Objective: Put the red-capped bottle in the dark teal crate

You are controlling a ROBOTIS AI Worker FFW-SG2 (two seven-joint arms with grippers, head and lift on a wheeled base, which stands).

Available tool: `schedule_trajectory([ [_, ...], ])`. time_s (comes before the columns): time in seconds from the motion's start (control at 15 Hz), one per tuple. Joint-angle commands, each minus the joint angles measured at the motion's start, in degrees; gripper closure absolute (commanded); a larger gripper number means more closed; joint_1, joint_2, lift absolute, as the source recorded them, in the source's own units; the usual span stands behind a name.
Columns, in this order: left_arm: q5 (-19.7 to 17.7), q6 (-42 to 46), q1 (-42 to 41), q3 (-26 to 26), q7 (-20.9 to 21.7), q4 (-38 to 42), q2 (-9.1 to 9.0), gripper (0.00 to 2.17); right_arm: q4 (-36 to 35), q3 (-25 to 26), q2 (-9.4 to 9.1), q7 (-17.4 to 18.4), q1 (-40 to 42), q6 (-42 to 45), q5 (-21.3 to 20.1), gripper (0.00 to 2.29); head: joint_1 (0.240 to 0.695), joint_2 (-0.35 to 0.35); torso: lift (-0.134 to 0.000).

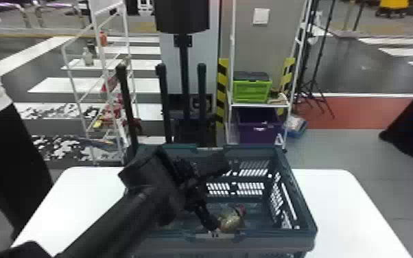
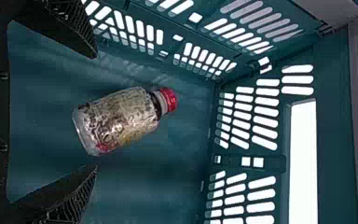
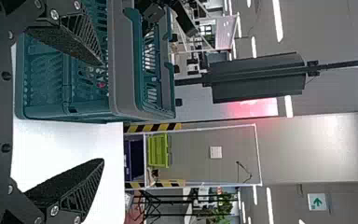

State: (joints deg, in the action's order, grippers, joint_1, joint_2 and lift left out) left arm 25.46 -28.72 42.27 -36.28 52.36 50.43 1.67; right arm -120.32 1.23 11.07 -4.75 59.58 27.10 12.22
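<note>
Left tool (image 1: 220,196): 2 ridged fingers (image 2: 77,198) apart; shiny bottle (image 2: 119,122) in slotted crate (image 1: 300,195).

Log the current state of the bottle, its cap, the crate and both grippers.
Bottle: lying on its side inside the crate, not gripped
Red cap: on the bottle
Dark teal crate: open-topped, upright on the table
Left gripper: open, empty, inside the crate
Right gripper: open, empty

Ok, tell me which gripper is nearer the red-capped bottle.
Left. The left gripper is inside the crate, its open fingers close to the red-capped bottle; the right gripper is outside, open, with the crate's wall between it and the bottle.
</note>
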Motion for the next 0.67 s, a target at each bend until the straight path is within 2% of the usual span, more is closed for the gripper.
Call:
schedule_trajectory([
  [0.0, -0.32, -9.03, -2.11, 0.68, 0.29, 9.77, 1.67, 0.01, -0.09, 0.0, 0.0, 0.0, 0.01, 0.01, 0.0, 0.15, 0.499, 0.0, 0.0],
  [0.13, -0.76, -15.71, -3.87, 2.35, -0.33, 18.56, 3.52, 0.01, -0.18, 0.18, 0.0, 0.0, 0.1, 0.01, 0.0, 0.15, 0.499, 0.0, 0.0],
  [0.33, -1.99, -22.92, -5.36, 7.19, -0.59, 28.06, 4.48, 0.01, -0.27, 0.35, 0.0, 0.0, 0.19, 0.01, 0.0, 0.15, 0.499, 0.0, 0.0],
  [0.6, -5.16, -33.82, -9.05, 12.28, -3.05, 43.26, 7.21, 0.02, -0.09, 0.35, -0.09, 0.0, 0.01, -0.7, 0.0, 0.15, 0.499, 0.0, 0.0],
])
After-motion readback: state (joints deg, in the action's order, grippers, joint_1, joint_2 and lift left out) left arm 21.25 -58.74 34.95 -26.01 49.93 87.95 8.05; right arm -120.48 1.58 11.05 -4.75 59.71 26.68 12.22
